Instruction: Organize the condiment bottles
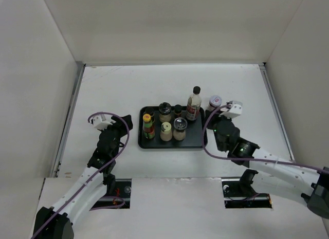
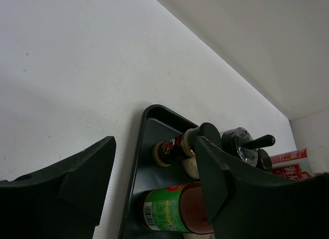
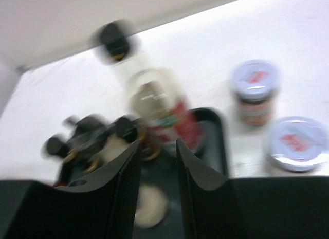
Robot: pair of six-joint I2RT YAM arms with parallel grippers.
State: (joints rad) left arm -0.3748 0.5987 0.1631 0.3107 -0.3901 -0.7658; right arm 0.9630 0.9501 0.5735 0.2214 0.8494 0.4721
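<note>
Presently the right gripper (image 3: 157,145) is seen with jaws only narrowly parted and nothing held; the view is blurred. Right of it in the wrist frame, off the tray, a white-lidded spice jar (image 3: 255,89) and a second white-lidded jar (image 3: 297,142) are stood on the white table (image 1: 113,90). The left gripper (image 2: 154,146) is spread wide and empty, beside the left edge of the flat black rectangular tray (image 2: 145,136). Seven others are stood on the tray, among them a tall clear black-capped bottle (image 1: 194,101) at upper right and a slim yellow-capped red-green sauce bottle (image 1: 148,125) at left. Step judged: the two outside jars are being fetched. Next, wider opening and centring over one jar are called for.
</note>
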